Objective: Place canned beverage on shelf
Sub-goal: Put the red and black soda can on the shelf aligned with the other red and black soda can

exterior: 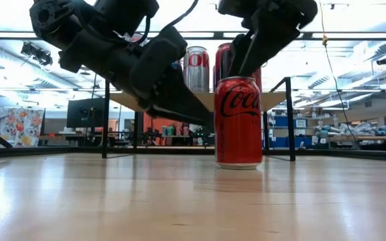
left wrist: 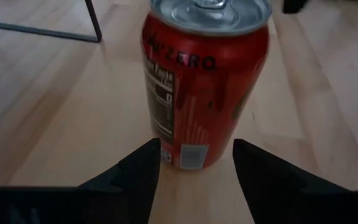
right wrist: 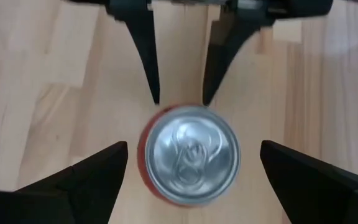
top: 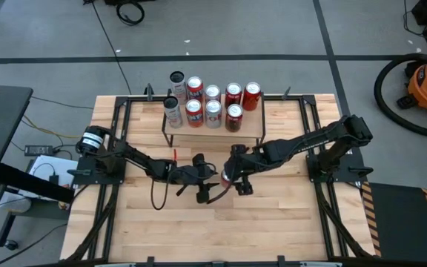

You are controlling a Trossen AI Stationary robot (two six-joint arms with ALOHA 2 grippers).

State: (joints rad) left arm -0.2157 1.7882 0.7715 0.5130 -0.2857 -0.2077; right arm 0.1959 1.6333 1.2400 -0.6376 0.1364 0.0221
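Red and upright, the canned beverage [exterior: 238,120] stood on the wooden tabletop [top: 273,222], in front of the shelf [top: 249,127] and well clear of it. Beside the can, the left gripper [left wrist: 194,163] lay low, its fingers [left wrist: 138,171] parted with their tips just short of the can's side, holding nothing. Directly above the can hung the right gripper [right wrist: 191,165], its fingers [right wrist: 98,171] spread wide to either side of the silver lid, not touching it. Behind the can, the shelf already carried rows of other cans [top: 212,104], red ones and silver ones.
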